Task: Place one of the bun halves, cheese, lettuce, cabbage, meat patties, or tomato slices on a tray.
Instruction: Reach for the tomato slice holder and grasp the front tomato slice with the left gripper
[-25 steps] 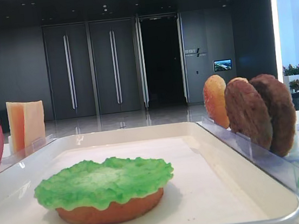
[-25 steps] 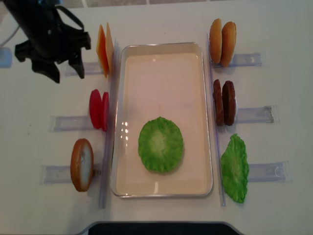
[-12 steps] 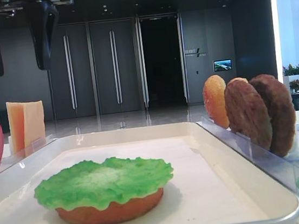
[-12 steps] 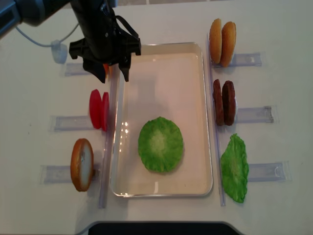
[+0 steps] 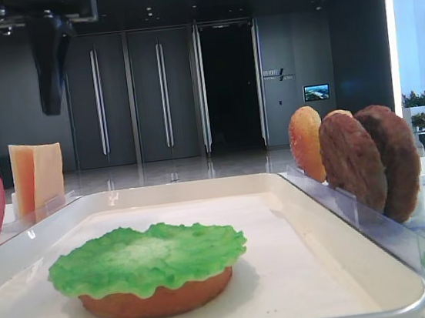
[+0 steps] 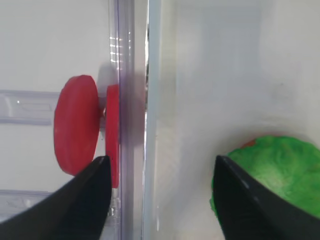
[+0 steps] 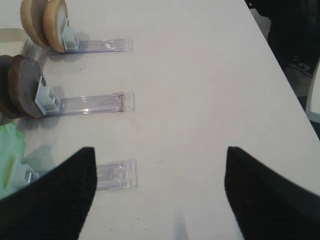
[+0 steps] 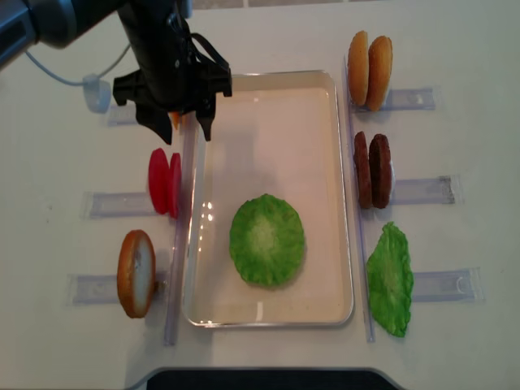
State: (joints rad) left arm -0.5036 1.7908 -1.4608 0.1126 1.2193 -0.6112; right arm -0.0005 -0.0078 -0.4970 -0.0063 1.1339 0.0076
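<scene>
My left gripper point(image 8: 179, 132) hangs open and empty above the left rim of the white tray point(image 8: 268, 77), over the cheese point(image 5: 38, 176). In the left wrist view its open gripper point(image 6: 159, 164) straddles that rim point(image 6: 152, 100), with the tomato slices point(image 6: 75, 130) to its left and the lettuce point(image 6: 270, 170) to its right. The lettuce point(image 8: 266, 240) lies on a bun half point(image 5: 158, 299) in the tray. My right gripper point(image 7: 160, 155) is open over bare table, right of the meat patties point(image 7: 22, 85).
Clear holders point(image 7: 95, 102) line both sides of the tray. On the right stand two bun halves point(image 8: 370, 71), two patties point(image 8: 371, 171) and a loose lettuce leaf point(image 8: 390, 279). A bun half point(image 8: 136, 273) stands at the front left. The table edge runs along the right.
My left gripper has swung in from the far left to above the tray's left rim, still open. Nothing on the table has moved.
</scene>
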